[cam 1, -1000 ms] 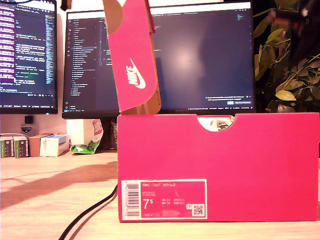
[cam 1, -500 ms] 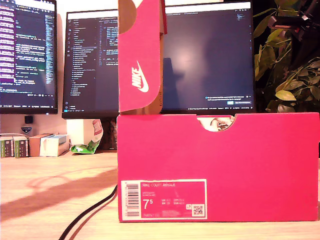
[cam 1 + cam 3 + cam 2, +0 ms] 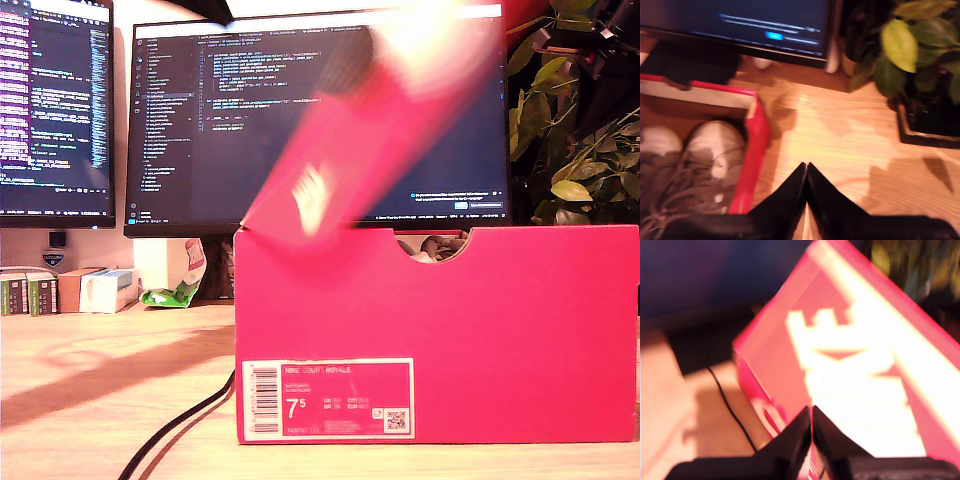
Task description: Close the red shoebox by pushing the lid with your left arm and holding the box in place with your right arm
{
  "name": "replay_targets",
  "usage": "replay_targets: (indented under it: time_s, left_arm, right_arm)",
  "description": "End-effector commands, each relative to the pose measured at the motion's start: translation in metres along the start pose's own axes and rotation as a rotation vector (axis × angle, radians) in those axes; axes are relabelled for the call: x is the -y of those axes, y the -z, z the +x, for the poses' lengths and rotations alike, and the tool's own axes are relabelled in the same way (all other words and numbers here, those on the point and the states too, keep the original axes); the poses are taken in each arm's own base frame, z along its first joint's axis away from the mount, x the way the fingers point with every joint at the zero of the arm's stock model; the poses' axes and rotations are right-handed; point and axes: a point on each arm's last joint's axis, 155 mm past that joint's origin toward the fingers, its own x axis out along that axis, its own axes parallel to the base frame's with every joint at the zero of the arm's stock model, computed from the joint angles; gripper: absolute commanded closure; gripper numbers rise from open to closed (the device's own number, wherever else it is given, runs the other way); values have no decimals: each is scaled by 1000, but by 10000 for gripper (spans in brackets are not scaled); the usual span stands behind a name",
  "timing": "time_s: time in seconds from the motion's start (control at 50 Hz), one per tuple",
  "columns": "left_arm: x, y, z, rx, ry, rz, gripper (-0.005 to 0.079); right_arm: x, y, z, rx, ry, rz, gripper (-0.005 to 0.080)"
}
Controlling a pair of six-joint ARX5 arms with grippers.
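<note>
The red shoebox [image 3: 440,330] stands on the wooden table, its label side facing the exterior view. Its hinged lid [image 3: 380,130] is motion-blurred and leans over the box toward the exterior view's right. In the first wrist view the lid [image 3: 850,365] fills the frame, with my first gripper [image 3: 811,412] shut just behind it; whether they touch is unclear. My second gripper [image 3: 806,167] is shut over bare table, just outside the box's red end wall [image 3: 752,150]. White shoes [image 3: 705,142] lie inside the box.
Two monitors [image 3: 320,110] stand behind the box. A leafy plant [image 3: 580,150] sits at the exterior view's right, with a dark arm part [image 3: 575,45] above it. A black cable [image 3: 180,430] runs across the table; small boxes [image 3: 70,290] sit at the exterior view's left.
The lid stood upright at the box's edge on the exterior view's left and has swung over, tipping toward that view's right above the box. The box has not shifted.
</note>
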Motion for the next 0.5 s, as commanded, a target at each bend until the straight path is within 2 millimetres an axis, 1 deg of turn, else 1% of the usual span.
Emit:
replay_targets:
  time_s: [0.0,0.06,0.1,0.14,0.22,0.28,0.38,0.48]
  left_arm:
    - [5,7,7,-21,14,13,762]
    - [8,8,8,-24,21,29,762]
    - [9,8,8,-24,22,32,762]
    - [9,8,8,-24,23,37,762]
    - [9,9,8,-24,22,37,762]
    - [9,9,8,-25,22,44,762]
    - [7,8,7,-23,18,52,762]
    - [5,9,7,-25,15,57,762]
  right_arm:
    - [-3,-33,-22,96,-2,-10,764]
    - [-14,-48,-33,130,-47,-16,764]
    - [-24,-53,-39,133,-99,-21,764]
    - [-34,-55,-45,127,-156,-15,765]
    - [-51,-52,-48,109,-239,-11,765]
    - [-64,-43,-47,71,-282,-18,765]
    - [-81,-26,-38,-2,-318,-36,764]
    - [-87,-7,-21,-85,-327,-40,764]
